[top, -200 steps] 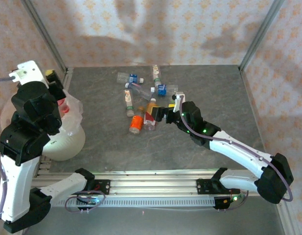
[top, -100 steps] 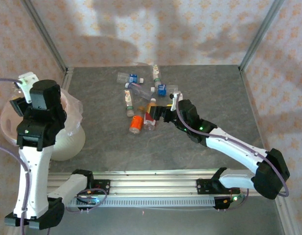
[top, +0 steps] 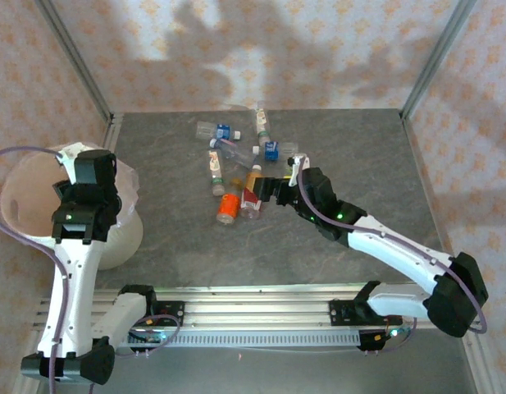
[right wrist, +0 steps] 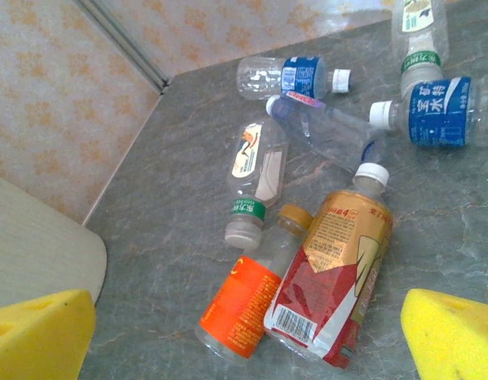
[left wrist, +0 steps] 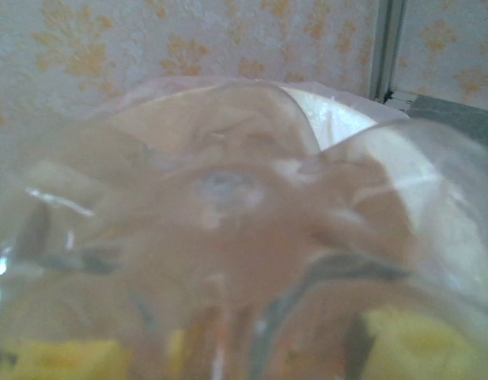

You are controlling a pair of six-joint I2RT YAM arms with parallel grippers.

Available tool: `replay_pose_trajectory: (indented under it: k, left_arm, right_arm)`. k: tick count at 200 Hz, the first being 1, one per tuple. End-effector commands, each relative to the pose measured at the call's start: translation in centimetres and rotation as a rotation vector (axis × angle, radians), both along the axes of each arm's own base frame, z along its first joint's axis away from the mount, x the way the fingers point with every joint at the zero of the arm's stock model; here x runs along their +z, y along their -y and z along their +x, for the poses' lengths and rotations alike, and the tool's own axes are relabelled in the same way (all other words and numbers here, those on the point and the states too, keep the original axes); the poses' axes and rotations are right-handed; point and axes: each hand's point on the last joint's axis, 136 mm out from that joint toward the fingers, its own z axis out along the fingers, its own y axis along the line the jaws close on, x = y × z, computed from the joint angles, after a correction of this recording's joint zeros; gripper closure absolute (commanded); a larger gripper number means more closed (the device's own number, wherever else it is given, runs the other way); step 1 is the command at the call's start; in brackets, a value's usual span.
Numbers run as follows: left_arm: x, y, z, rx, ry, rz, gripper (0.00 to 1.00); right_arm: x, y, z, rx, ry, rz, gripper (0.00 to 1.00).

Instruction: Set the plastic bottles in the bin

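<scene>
**Top view.** The bin (top: pixel 23 205), round and white with a thin translucent liner (top: pixel 125 185), is standing at the table's (top: pixel 359 148) nine o'clock edge. The left gripper (top: pixel 76 176) is hanging over the bin's rim. The plastic bottles (top: pixel 236 176) are lying clustered toward twelve o'clock on the grey marbled surface. The right gripper (top: pixel 275 190) is sitting at their three o'clock.

**Left wrist view.** A clear bottle (left wrist: pixel 228 206), badly blurred, is lying between the yellow foam pads (left wrist: pixel 402 340) over the bin's pale inside. I cannot tell whether it is gripped or loose.

**Right wrist view.** The right pads are standing wide apart, holding nothing. A red-and-gold bottle (right wrist: pixel 334 277), white-capped, is showing a barcode. It is touching an orange-labelled bottle (right wrist: pixel 247 305) at its nine o'clock. A green-banded bottle (right wrist: pixel 255 170) is lying at eleven o'clock. A blue-labelled bottle (right wrist: pixel 429 111) at one o'clock is bearing white Chinese characters.
</scene>
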Motion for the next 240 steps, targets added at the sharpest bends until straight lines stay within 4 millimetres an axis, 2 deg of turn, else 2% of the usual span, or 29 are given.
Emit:
replay_pose_trajectory:
  k: [1,43,79,121,146,166,183,202,221,240]
  left_arm:
    - [0.4,0.3,0.3,0.002,0.082,-0.056,0.28]
    - [1.7,1.0,0.1,-0.030,0.113,-0.096,0.12]
    - [3.4,1.8,0.1,-0.078,0.157,-0.131,0.03]
    - [4.6,2.8,0.5,-0.128,0.207,-0.179,0.00]
    - [5.0,2.1,0.3,-0.075,0.216,-0.169,0.00]
    - [5.0,2.5,1.7,-0.102,0.165,-0.220,0.00]
    - [4.5,3.7,3.7,-0.170,0.111,-0.303,0.00]
    - [3.4,3.4,4.6,-0.135,0.061,-0.356,0.00]
    - [1.4,3.0,4.9,-0.102,0.053,-0.449,0.00]
    - [-1.5,3.9,5.3,-0.132,0.052,-0.581,0.00]
  right_arm:
    - [0.7,0.9,0.0,-0.032,0.032,-0.027,0.01]
    - [0.4,1.1,0.2,-0.048,0.037,-0.043,0.01]
    - [0.4,1.1,0.5,-0.057,0.038,-0.042,0.01]
    - [0.1,1.6,0.6,-0.081,0.033,-0.053,0.01]
    - [0.0,1.8,0.6,-0.090,0.034,-0.057,0.01]
    - [-0.1,1.8,0.6,-0.091,0.028,-0.058,0.01]
    - [-0.3,1.9,0.5,-0.090,0.022,-0.062,0.01]
    - [-0.4,1.9,0.4,-0.091,0.014,-0.061,0.01]
    - [-0.5,2.1,0.3,-0.098,0.013,-0.059,0.01]
    - [-0.7,2.4,0.2,-0.106,0.011,-0.063,0.01]
